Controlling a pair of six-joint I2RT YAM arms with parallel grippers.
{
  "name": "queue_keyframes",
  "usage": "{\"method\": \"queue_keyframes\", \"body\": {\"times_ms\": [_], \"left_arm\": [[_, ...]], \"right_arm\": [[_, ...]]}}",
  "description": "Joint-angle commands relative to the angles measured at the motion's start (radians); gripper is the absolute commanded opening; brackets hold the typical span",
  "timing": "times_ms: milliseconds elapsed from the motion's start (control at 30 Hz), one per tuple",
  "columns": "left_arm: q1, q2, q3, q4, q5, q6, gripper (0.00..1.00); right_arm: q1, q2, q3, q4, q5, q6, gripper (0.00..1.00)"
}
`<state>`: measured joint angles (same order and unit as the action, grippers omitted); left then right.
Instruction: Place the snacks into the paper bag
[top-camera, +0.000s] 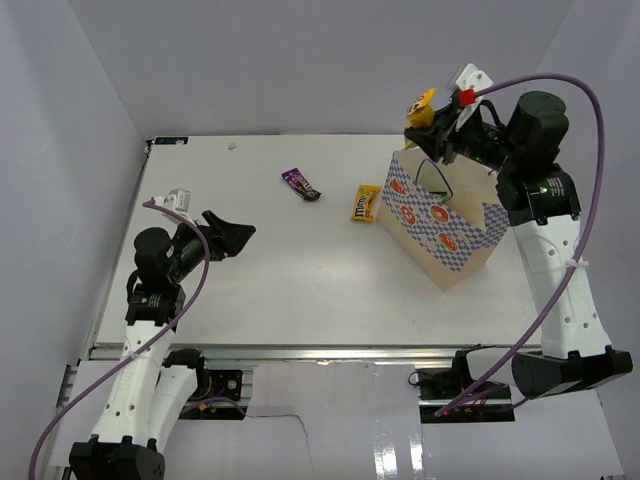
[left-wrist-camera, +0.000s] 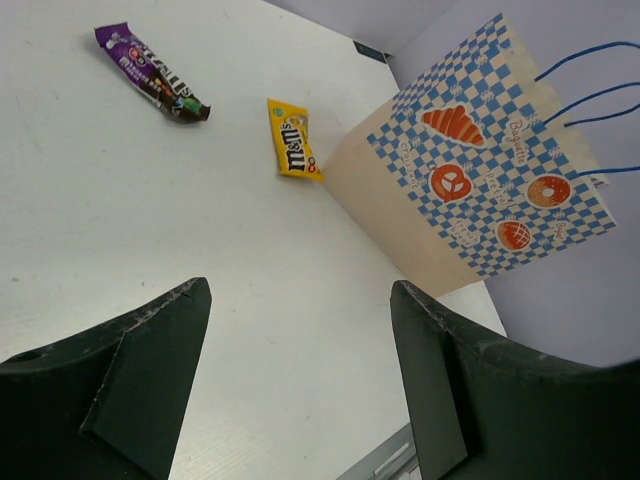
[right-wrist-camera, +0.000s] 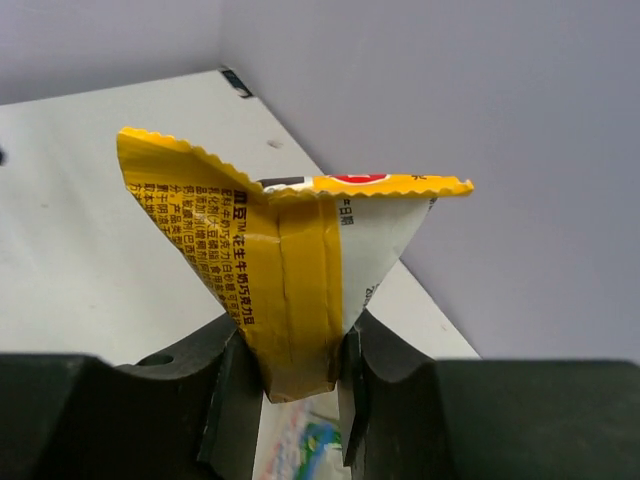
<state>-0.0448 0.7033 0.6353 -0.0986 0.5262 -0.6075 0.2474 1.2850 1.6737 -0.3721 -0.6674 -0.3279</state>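
**Holding a yellow packet over the bag's far end**

The white table (top-camera: 260, 290) carries the paper bag (top-camera: 440, 225), which stands upright at the right with its checkered front facing the left arm. The bag's inside can be partly seen in the overhead view. In the left wrist view its blue cord handles are cut off at the frame's edge.

The right arm rises from its base beside the bag and bends inward over the bag's top. The right gripper (top-camera: 425, 120) sits at the bag's far end in the overhead view. The left arm is folded low over the table's left side, well apart from the bag. The left gripper (left-wrist-camera: 300, 340) points across the table with its jaws wide apart and nothing between them.

The right jaws are clamped on the lower end of the held yellow packet (right-wrist-camera: 280, 260). Its crimped top edge flares above the fingers, and its small back print is hard to read.

A yellow M&M's pack (top-camera: 366, 203) lies flat just left of the bag. A purple packet (top-camera: 300, 184) lies farther left, apart from both grippers.
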Motion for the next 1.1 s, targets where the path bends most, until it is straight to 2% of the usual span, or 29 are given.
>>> {"method": "queue_keyframes", "body": {"times_ms": [0,200,367,467,500,533,633,700,933,1033,1067], "left_arm": [[0.002,-0.036,-0.023,-0.047,-0.002,0.048,0.83],[0.002,-0.018,-0.036,-0.029,0.032,0.038,0.84],[0.002,-0.045,-0.049,-0.033,0.029,0.034,0.84],[0.002,-0.064,-0.066,-0.036,0.026,0.028,0.84],[0.002,-0.067,-0.069,-0.038,0.026,0.026,0.84],[0.002,-0.067,-0.071,-0.041,0.026,0.026,0.84],[0.002,-0.070,-0.071,-0.046,0.023,0.026,0.84],[0.002,-0.065,-0.068,-0.047,0.018,0.026,0.84],[0.002,-0.056,-0.056,-0.058,0.011,0.037,0.84],[0.002,-0.051,-0.057,-0.058,0.009,0.034,0.84],[0.002,-0.050,-0.059,-0.058,0.009,0.032,0.84]], "right_arm": [[-0.130,-0.001,0.012,-0.060,0.038,-0.023,0.25],[-0.270,0.000,-0.052,-0.109,0.017,-0.043,0.27],[-0.310,0.008,-0.114,-0.146,0.051,-0.077,0.29],[-0.310,0.008,-0.138,-0.175,0.066,-0.126,0.37],[-0.310,0.008,-0.140,-0.180,0.071,-0.131,0.44],[-0.310,0.007,-0.137,-0.189,0.077,-0.140,0.47],[-0.310,0.010,-0.121,-0.192,0.083,-0.137,0.53],[-0.310,0.019,-0.083,-0.202,0.078,-0.126,0.57],[-0.307,0.122,0.130,-0.271,0.022,-0.088,0.59],[-0.254,0.216,0.300,-0.350,0.041,-0.094,0.62],[-0.191,0.241,0.383,-0.373,0.060,-0.102,0.62]]}}
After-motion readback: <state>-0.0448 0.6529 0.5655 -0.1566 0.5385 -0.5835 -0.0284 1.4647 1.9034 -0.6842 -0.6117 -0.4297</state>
